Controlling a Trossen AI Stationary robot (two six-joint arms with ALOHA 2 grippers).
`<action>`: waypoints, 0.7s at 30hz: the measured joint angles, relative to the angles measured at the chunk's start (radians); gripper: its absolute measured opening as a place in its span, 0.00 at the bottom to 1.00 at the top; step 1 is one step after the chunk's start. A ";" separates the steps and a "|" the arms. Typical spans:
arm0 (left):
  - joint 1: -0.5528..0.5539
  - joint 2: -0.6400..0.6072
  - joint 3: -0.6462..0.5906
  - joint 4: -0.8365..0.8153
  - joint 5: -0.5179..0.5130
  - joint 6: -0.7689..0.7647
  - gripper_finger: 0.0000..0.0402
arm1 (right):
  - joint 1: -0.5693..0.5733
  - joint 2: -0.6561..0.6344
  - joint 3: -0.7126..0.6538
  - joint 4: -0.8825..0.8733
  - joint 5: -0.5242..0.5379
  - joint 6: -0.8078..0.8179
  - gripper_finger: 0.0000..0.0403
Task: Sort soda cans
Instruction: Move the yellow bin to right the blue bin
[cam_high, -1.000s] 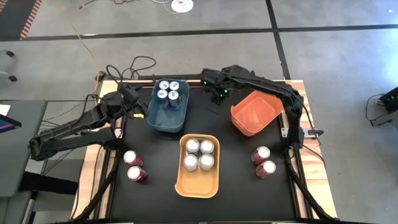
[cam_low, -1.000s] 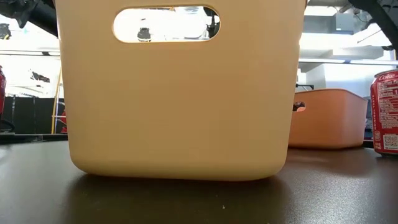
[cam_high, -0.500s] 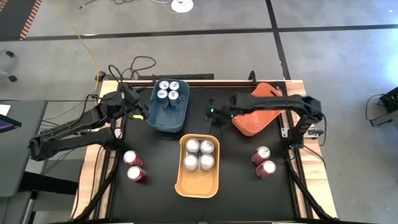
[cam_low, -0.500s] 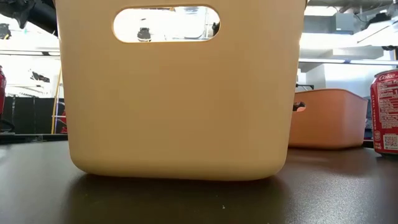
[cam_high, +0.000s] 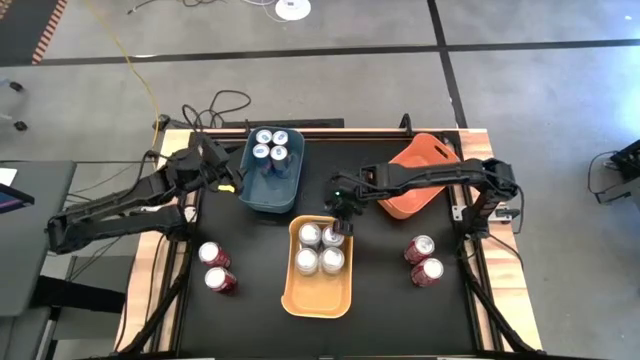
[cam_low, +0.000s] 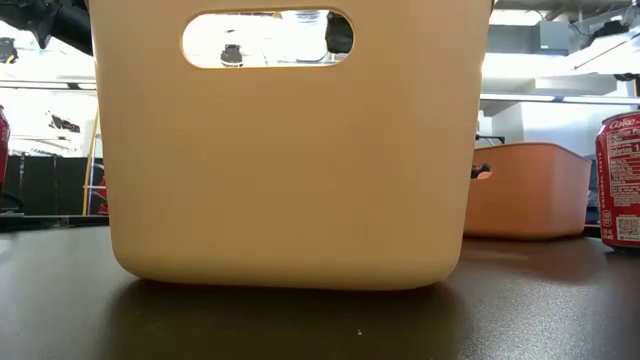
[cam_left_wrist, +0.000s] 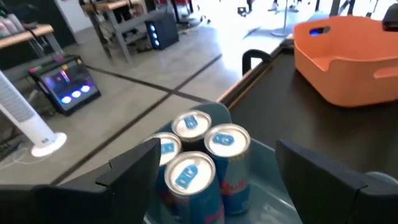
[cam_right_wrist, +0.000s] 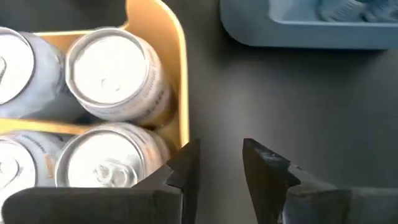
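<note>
Blue cans (cam_high: 271, 145) in teal bin (cam_high: 262, 193)

Two dark jointed arms, black cabling, small green light near right gripper (cam_high: 343, 212), blocky black fingers (cam_right_wrist: 268, 168)

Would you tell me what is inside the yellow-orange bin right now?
The yellow-orange bin holds four silver cans, upright at its far end. Its near end shows bare. The right gripper covers part of the rim.
</note>
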 joint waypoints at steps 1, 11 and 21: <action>-0.005 0.007 0.000 -0.005 0.000 -0.008 0.78 | 0.005 0.002 -0.001 0.007 -0.002 -0.004 0.33; -0.040 0.058 0.000 -0.012 0.001 -0.033 0.78 | 0.039 0.001 -0.001 0.055 -0.053 -0.021 0.32; -0.043 0.058 0.000 -0.011 0.001 -0.038 0.78 | 0.031 0.097 -0.001 0.077 -0.051 -0.022 0.32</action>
